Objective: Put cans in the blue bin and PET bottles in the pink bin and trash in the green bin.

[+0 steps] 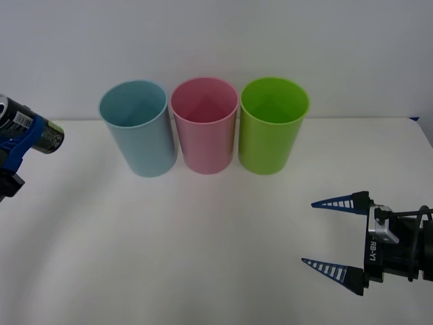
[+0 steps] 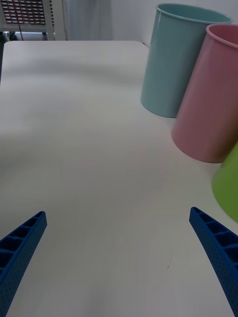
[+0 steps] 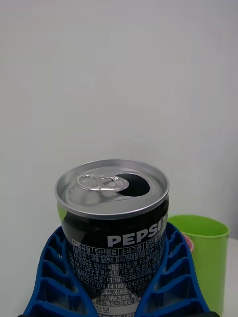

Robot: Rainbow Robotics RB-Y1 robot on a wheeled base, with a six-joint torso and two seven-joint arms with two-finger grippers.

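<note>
Inspector: Position of the can?

Recorder: The can (image 3: 113, 218) is held off the surface (image 1: 169, 244) at the far left, clamped between the blue jaws of the left gripper (image 1: 17, 139). In the front view it lies tilted on its side, left of the blue bin (image 1: 139, 128). Its silver top is opened, tab lifted.

Inspector: The bins?

Recorder: Three stand upright in a row at the back of the surface: blue bin, pink bin (image 1: 205, 126), green bin (image 1: 272, 126), left to right, just beside one another.

Inspector: The other arm?

Recorder: The right gripper (image 1: 328, 233) sits low at the near right, jaws spread wide, holding nothing, well apart from the bins.
</note>
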